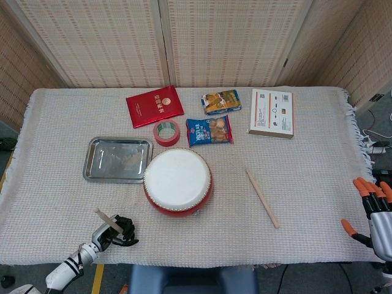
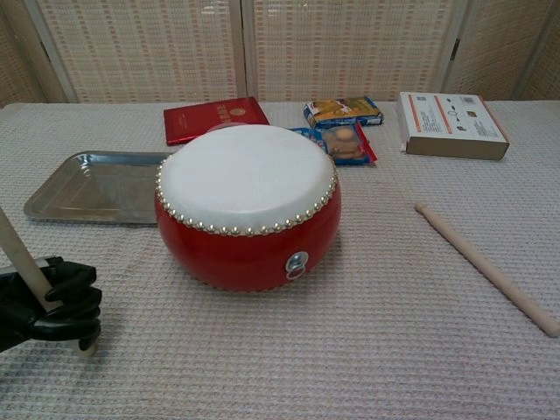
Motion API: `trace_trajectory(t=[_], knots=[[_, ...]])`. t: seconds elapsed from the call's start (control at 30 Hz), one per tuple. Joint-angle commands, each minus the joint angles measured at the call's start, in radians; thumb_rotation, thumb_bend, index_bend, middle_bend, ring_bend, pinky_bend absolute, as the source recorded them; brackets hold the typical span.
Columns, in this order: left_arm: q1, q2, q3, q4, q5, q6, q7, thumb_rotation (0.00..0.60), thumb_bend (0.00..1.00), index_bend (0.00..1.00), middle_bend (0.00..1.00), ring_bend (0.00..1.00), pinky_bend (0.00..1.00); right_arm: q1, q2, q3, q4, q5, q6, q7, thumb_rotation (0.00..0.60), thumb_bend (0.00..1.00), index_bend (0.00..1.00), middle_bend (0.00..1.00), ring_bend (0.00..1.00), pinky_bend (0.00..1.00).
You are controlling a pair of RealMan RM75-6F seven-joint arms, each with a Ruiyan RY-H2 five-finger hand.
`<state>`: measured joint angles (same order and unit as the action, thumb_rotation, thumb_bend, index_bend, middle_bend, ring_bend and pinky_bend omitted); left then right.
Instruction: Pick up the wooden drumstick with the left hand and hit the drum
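Observation:
The red drum (image 1: 177, 181) (image 2: 248, 206) with a white skin stands near the middle of the table. My black left hand (image 1: 116, 229) (image 2: 54, 304) grips a wooden drumstick (image 1: 107, 219) (image 2: 21, 260) at the table's front left edge, left of the drum and apart from it. The stick points up and away from the drum. A second wooden drumstick (image 1: 262, 198) (image 2: 484, 265) lies flat to the right of the drum. My right hand (image 1: 375, 211), with orange fingertips spread, hangs off the right edge of the table holding nothing.
A metal tray (image 1: 118, 160) (image 2: 101, 187) sits behind my left hand. Behind the drum lie a red tape roll (image 1: 166, 132), a red booklet (image 1: 154, 106), two snack packs (image 1: 209, 130) (image 1: 221, 101) and a white box (image 1: 271, 113).

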<state>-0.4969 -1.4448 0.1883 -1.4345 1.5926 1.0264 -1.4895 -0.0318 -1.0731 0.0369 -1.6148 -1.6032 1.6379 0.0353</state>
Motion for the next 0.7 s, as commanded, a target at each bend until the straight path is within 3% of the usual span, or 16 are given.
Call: trace_trajectory(t=[0.03,0.23,0.37,0.5,0.7], knots=[[0.005,-0.008,-0.003,-0.001,-0.008,-0.005,0.007,0.6,0.19,0.86,0.85,0.74,0.6,-0.001,0.0,0.0,0.0,0.0,0.0,0.0,0.6,0.23,0.01,0.07,0.0,0.0],[0.022,-0.035,-0.014,0.003,-0.018,0.005,-0.017,0.6,0.19,0.93,0.91,0.81,0.63,0.0,-0.001,0.001,0.001,0.0,-0.001,0.001,0.6,0.23,0.01,0.07,0.0,0.0],[0.037,-0.058,-0.028,0.018,-0.026,0.023,-0.025,0.6,0.23,1.0,0.99,0.89,0.74,0.0,0.0,0.002,0.001,0.0,0.001,0.0,0.6,0.23,0.01,0.07,0.0,0.0],[0.047,-0.076,-0.035,0.042,-0.021,0.04,-0.018,0.6,0.29,1.0,1.0,0.97,0.84,-0.002,0.001,0.003,0.001,0.001,0.003,0.001,0.6,0.23,0.01,0.07,0.0,0.0],[0.076,-0.102,-0.044,0.071,-0.001,0.104,0.033,0.6,0.33,1.0,1.0,0.98,0.86,0.0,0.002,0.004,0.0,0.001,0.001,-0.001,0.6,0.23,0.01,0.07,0.0,0.0]])
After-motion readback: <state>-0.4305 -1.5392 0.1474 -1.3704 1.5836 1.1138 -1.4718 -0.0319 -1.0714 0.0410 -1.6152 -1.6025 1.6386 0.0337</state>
